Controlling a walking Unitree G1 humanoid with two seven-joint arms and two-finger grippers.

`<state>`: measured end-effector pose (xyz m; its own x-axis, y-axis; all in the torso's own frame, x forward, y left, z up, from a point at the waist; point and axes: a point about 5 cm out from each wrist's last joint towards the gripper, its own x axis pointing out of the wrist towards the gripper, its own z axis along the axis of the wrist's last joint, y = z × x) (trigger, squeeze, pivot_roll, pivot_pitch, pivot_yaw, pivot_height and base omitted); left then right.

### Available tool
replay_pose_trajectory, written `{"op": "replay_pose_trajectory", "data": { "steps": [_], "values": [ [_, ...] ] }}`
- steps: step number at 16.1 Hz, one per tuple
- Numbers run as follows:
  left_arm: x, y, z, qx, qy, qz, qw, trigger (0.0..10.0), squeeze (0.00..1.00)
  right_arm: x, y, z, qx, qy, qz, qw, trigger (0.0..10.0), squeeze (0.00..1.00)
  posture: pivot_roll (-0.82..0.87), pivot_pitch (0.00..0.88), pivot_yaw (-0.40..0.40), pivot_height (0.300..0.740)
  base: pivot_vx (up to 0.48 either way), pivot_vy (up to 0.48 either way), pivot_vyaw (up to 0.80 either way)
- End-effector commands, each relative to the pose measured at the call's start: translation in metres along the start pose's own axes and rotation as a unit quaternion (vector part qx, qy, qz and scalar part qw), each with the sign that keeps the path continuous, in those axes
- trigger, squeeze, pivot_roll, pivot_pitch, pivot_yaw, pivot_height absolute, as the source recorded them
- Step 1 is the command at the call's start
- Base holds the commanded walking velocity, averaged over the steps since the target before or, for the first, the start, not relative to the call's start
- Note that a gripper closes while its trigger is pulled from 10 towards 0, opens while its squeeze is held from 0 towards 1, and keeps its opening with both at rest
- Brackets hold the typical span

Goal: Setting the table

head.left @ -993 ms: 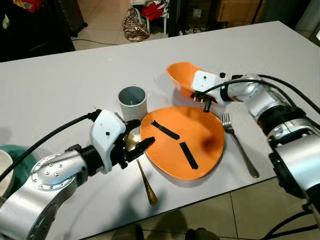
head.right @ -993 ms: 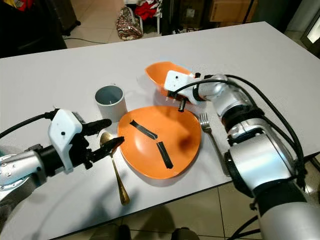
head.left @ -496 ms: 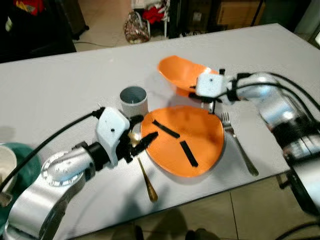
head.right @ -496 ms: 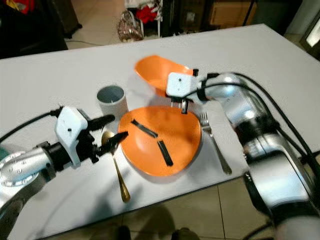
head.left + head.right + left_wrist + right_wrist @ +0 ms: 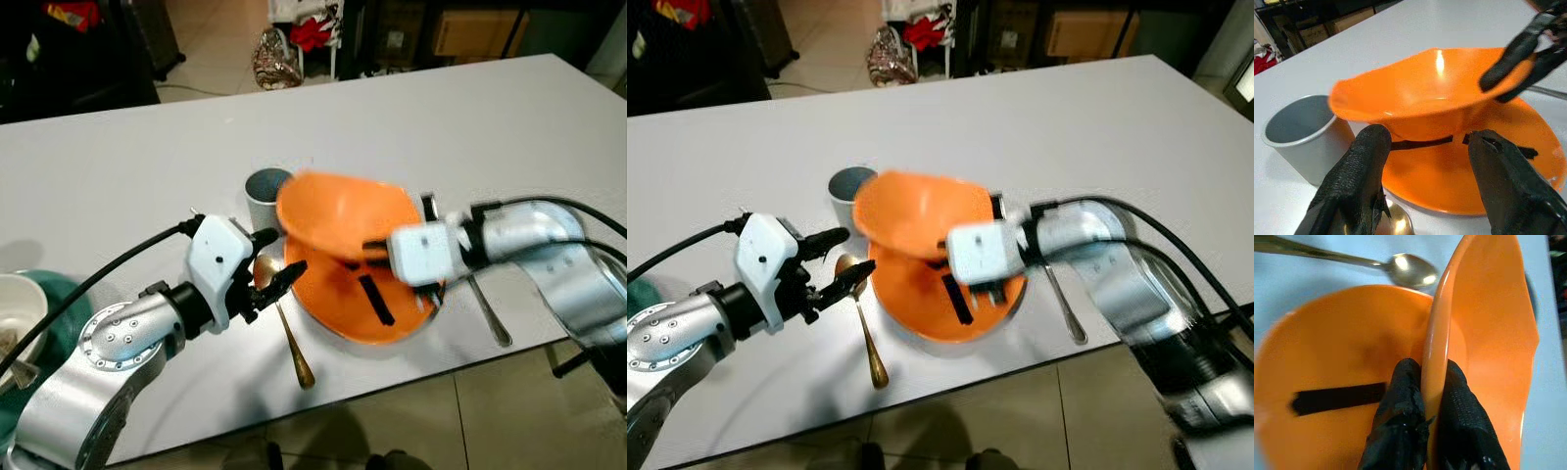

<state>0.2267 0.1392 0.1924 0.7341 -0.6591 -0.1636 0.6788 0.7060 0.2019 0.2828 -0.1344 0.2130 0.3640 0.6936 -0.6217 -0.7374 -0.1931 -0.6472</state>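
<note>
While gripped by right pincer (image 5: 1425, 406), orange bowl (image 5: 338, 215), mouth tilted upward.

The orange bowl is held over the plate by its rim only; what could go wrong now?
The right gripper pinches just the thin rim of the tilted orange bowl, so it might slip and drop onto the orange plate. Swinging on, it may knock the grey cup or the open left gripper.
</note>
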Motion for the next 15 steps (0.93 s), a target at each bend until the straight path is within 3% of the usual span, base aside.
{"op": "replay_pose_trajectory", "data": {
  "steps": [1, 4, 12, 13, 14, 15],
  "values": [
    [-0.003, 0.001, 0.0, 0.003, 0.004, 0.0, 1.0, 10.0, 0.0, -0.002, 0.004, 0.008, -0.013, -0.004, 0.01, 1.0, 0.0, 0.0, -0.05, 0.06, 0.056, 0.74, 0.0, 0.0, 0.0],
    [-0.005, 0.0, -0.001, 0.004, 0.008, -0.003, 1.0, 10.0, 0.0, -0.002, 0.021, 0.008, -0.018, 0.022, 0.035, 0.999, 0.0, 0.0, -0.04, 0.061, 0.056, 0.74, 0.0, 0.0, 0.0],
    [-0.004, 0.001, 0.0, 0.01, 0.007, -0.008, 1.0, 10.0, 0.0, 0.015, 0.03, -0.007, 0.013, 0.052, 0.007, 0.999, 0.0, 0.0, -0.03, 0.064, 0.061, 0.74, 0.0, 0.0, 0.0],
    [-0.004, 0.001, 0.001, 0.01, 0.005, -0.008, 1.0, 10.0, 0.0, 0.017, 0.031, -0.007, 0.012, 0.052, 0.004, 0.999, 4.4, 0.0, -0.03, 0.062, 0.062, 0.74, 0.0, 0.0, 0.0],
    [-0.003, 0.002, 0.002, 0.011, 0.003, -0.009, 1.0, 10.0, 0.0, 0.02, 0.031, -0.008, 0.003, 0.056, -0.001, 0.998, 10.0, 0.0, -0.03, 0.06, 0.062, 0.74, 0.0, 0.0, 0.0],
    [-0.003, 0.003, 0.003, 0.012, 0.002, -0.009, 1.0, 10.0, 0.0, 0.022, 0.032, -0.008, 0.014, 0.051, -0.002, 0.999, 10.0, 0.09, -0.03, 0.059, 0.063, 0.74, 0.0, 0.0, 0.0]
  ]
}}
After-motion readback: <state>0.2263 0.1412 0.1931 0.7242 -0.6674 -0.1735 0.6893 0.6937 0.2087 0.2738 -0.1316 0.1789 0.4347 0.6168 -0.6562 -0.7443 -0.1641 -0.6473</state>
